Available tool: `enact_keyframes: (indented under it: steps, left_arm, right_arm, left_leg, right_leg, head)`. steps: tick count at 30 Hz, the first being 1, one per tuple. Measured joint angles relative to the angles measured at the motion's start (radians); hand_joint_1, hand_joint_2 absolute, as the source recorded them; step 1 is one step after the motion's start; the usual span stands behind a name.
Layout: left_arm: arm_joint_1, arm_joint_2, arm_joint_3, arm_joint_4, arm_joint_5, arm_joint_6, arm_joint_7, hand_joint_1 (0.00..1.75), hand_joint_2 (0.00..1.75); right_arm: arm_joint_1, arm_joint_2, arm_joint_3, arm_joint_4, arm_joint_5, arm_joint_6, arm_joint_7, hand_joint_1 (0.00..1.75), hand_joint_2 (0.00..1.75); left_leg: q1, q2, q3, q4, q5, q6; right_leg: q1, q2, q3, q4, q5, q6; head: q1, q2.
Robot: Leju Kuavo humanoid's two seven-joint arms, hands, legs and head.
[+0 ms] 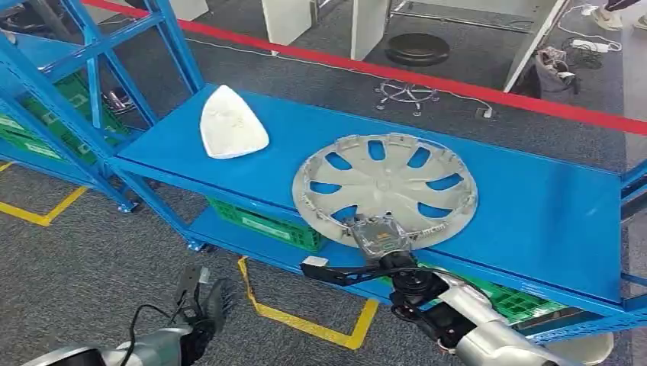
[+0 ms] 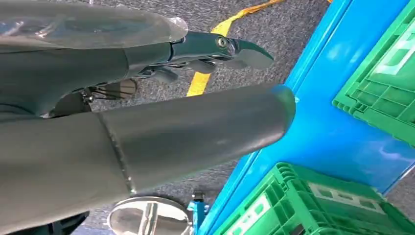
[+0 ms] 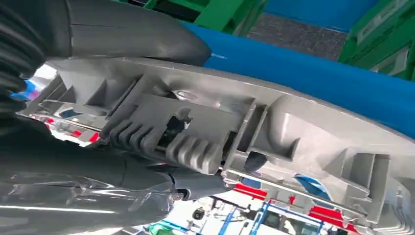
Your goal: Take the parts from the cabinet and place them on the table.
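Green crates (image 1: 267, 225) sitting on the lower tier of the blue cabinet (image 1: 534, 221), more of them at far left (image 1: 53, 114); contents impossible to make out. In the left wrist view, two green crates (image 2: 386, 73) beside the blue frame, also unreadable inside.

Grey wheel cover (image 1: 385, 191) lying flat on the cabinet's top shelf, open face up, near edge reaching past the shelf's front lip. Round, so no long axis. White teardrop-shaped part (image 1: 231, 122) flat on the same shelf, well apart toward the left, narrow tip pointing away toward the back of the shelf, long axis running front to back.

Right hand (image 1: 379, 242) at the wheel cover's near rim, gripping it: thick thumb on one face and fingers (image 3: 147, 176) on the other, ribbed rim of the cover (image 3: 235, 132) clamped between them.

Left hand (image 1: 204, 301) low over the grey carpet, well clear of the cabinet, holding nothing; fingers (image 2: 235, 49) extended and apart from the thumb.
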Motion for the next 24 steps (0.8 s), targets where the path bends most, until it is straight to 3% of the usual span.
enact_keyframes:
  steps: [19, 24]
  left_arm:
    - [0.000, -0.003, 0.000, 0.000, 0.000, 0.002, 0.005, 0.00, 0.00]
    - [0.002, -0.003, 0.000, 0.000, 0.005, 0.002, 0.000, 0.00, 0.00]
  right_arm:
    - [0.000, 0.002, -0.025, 0.000, 0.043, -0.029, -0.002, 1.75, 1.75]
    - [0.001, -0.002, -0.056, -0.022, -0.001, -0.084, -0.002, 1.75, 1.75]
  left_leg:
    - [0.000, -0.001, 0.000, 0.000, 0.000, 0.000]
    - [0.000, 0.000, 0.000, 0.000, 0.000, 0.000]
  right_leg:
    - [0.000, 0.000, 0.001, 0.000, -0.001, -0.001]
    - [0.000, 0.000, 0.000, 0.000, -0.001, -0.001]
  head:
    - [0.000, 0.000]
    - [0.000, 0.000]
